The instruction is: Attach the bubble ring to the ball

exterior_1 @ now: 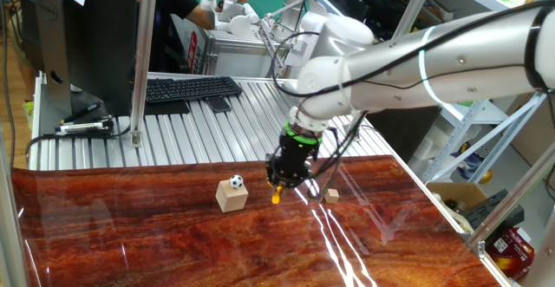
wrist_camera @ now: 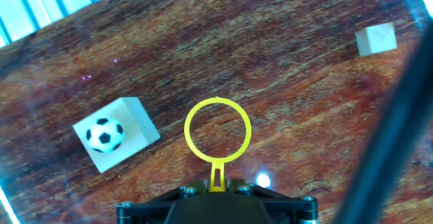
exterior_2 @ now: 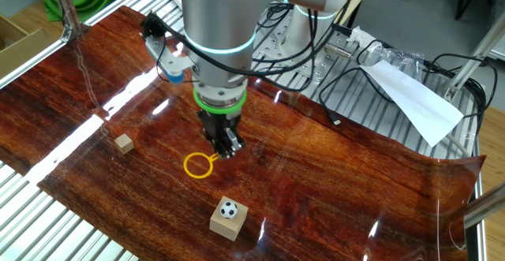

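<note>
The claw (exterior_2: pixel 226 149), clamped on the stem of the thin yellow plastic bubble ring (exterior_2: pixel 198 165), carries it above the red-brown wooden tabletop (exterior_2: pixel 331 174) near the small black-and-white soccer ball (exterior_2: pixel 228 209) atop its tan wooden cube (exterior_2: pixel 227 221); next, I judge, the loop must be lowered over the ball.
</note>
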Tool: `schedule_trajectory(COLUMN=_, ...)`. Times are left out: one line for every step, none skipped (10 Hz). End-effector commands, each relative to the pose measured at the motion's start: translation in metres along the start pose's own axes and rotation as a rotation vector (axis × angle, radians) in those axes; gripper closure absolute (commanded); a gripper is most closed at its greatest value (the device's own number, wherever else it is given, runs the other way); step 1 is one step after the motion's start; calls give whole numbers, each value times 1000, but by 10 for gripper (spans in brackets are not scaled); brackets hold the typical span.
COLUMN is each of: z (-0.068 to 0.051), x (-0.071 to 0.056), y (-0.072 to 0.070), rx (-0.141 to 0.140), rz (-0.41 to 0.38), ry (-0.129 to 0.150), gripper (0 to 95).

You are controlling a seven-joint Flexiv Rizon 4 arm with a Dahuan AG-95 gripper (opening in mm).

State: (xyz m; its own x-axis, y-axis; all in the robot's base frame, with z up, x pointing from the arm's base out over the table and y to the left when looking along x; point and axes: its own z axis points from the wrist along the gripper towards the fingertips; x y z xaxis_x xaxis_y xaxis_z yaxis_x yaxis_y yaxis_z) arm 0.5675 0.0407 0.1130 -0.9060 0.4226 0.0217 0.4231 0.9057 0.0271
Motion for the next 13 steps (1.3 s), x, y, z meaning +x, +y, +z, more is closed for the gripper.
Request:
schedule_trajectory(z=0, x=2, y=13, rx=1, rz=18, ry=-3, gripper=950)
schedule_trajectory(z=-1, x=2, y=19, rx=2, rz=25, ry=-3, gripper=950)
schedule_trajectory(z=-2, x=1, y=24, rx=3, rz=32, ry=-3, gripper=950)
schedule_trajectory(z=-4, x=-1, y=33, rx=7, rz=44, ry=2, gripper=950)
schedule_trajectory(z=-4, x=-1, y=35, rx=8, rz=47, ry=4, gripper=950)
schedule_trajectory(z=-5, x=-2, y=44, rx=7, rz=58, ry=12, gripper=950)
schedule_trajectory(z=-5, x=-2, y=50, rx=6, rz=66, ry=15, gripper=950)
schedule_trajectory(z=-5, x=-1, y=52, rx=4, rz=71, ry=21, gripper=950)
schedule_trajectory(z=-3, x=2, y=56, rx=-2, rz=81, ry=27, gripper=950)
schedule_trajectory(z=-2, x=3, y=58, rx=-8, rz=86, ry=31, gripper=950)
schedule_trajectory(z=2, x=5, y=61, rx=-23, rz=99, ry=40, gripper=950)
schedule_trajectory(z=3, x=6, y=63, rx=-27, rz=104, ry=43, gripper=950)
schedule_trajectory(z=3, x=7, y=66, rx=-30, rz=110, ry=44, gripper=950)
